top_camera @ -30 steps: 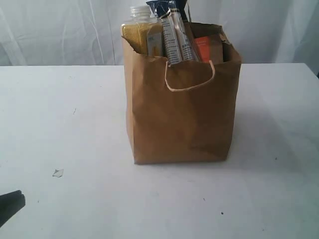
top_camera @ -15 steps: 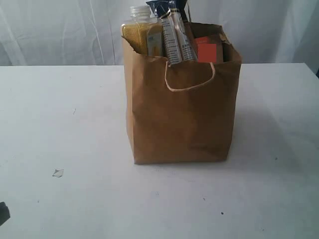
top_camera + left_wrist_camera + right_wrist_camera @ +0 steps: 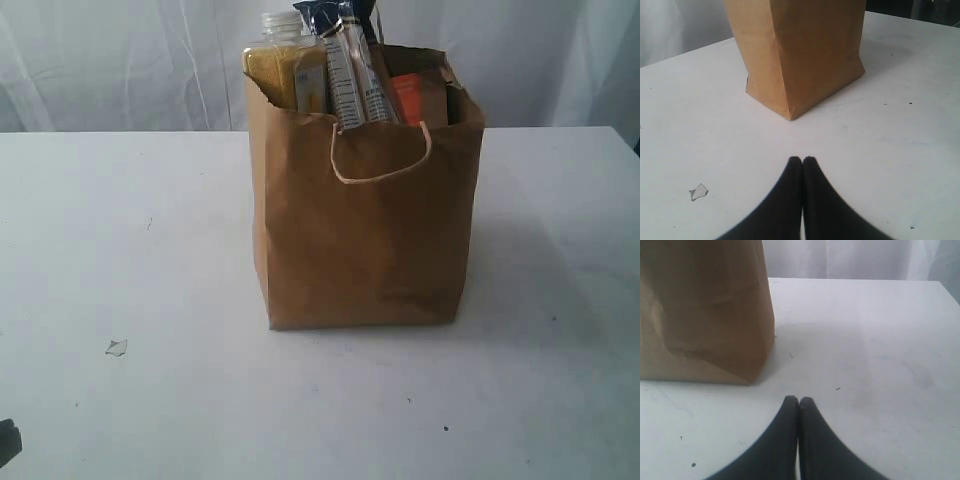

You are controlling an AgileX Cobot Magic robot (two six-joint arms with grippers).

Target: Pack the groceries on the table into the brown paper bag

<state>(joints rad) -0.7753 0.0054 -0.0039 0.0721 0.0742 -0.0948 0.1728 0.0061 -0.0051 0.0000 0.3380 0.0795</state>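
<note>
The brown paper bag (image 3: pixel 365 225) stands upright in the middle of the white table (image 3: pixel 150 280). Out of its top stick a yellow-grain bottle with a white cap (image 3: pixel 283 62), a long clear-and-navy noodle packet (image 3: pixel 350 65) and a brown pouch with an orange label (image 3: pixel 415 97). Any other groceries are hidden. My left gripper (image 3: pixel 802 160) is shut and empty, low over the table, facing a corner of the bag (image 3: pixel 800 55). Only a dark sliver of the left gripper (image 3: pixel 6 440) shows in the exterior view. My right gripper (image 3: pixel 799 400) is shut and empty, near the bag (image 3: pixel 705 310).
A small torn scrap (image 3: pixel 116 347) lies on the table at the front left; the same scrap (image 3: pixel 699 191) appears beside my left fingers. Small dark specks dot the tabletop. White curtain hangs behind the table.
The dark tip of my left gripper has drawn back toward the lower left corner of the exterior view, leaving only a sliver. The bag and its contents have not moved.
</note>
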